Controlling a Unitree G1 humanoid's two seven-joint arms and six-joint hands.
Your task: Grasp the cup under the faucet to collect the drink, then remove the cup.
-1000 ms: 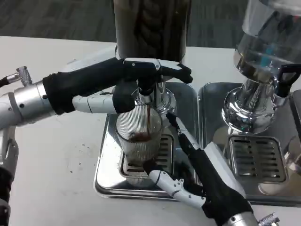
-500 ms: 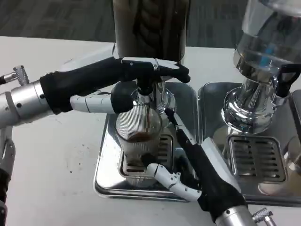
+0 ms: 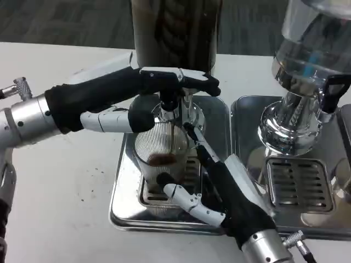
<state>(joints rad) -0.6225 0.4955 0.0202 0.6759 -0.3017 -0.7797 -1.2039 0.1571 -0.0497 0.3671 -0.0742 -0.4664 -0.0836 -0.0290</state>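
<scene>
The ribbed clear cup (image 3: 160, 159) stands on the slotted grate of the steel drip tray (image 3: 123, 192), directly under the faucet (image 3: 169, 107) of the dark drink dispenser (image 3: 175, 33). A thin dark stream runs from the faucet into the cup, and a shallow pool of drink lies at the cup's bottom.

The left hand (image 3: 164, 90) reaches in above the cup and grips the faucet's tap, its fingers wrapped over the handle. The right hand (image 3: 211, 183) is open beside the cup on the side away from the left arm, one finger up along the cup's wall and another near its base.

The risks appear to lie in timing and grip. If the right hand draws the cup away from the faucet while the stream runs, drink would likely spill onto the tray. If the hold is loose, with fingers at the base and one side only, a tilt on lifting could tip the ribbed cup or slosh its contents. The left hand sits close above the cup's rim, so lifting straight up risks striking the faucet or that hand.
</scene>
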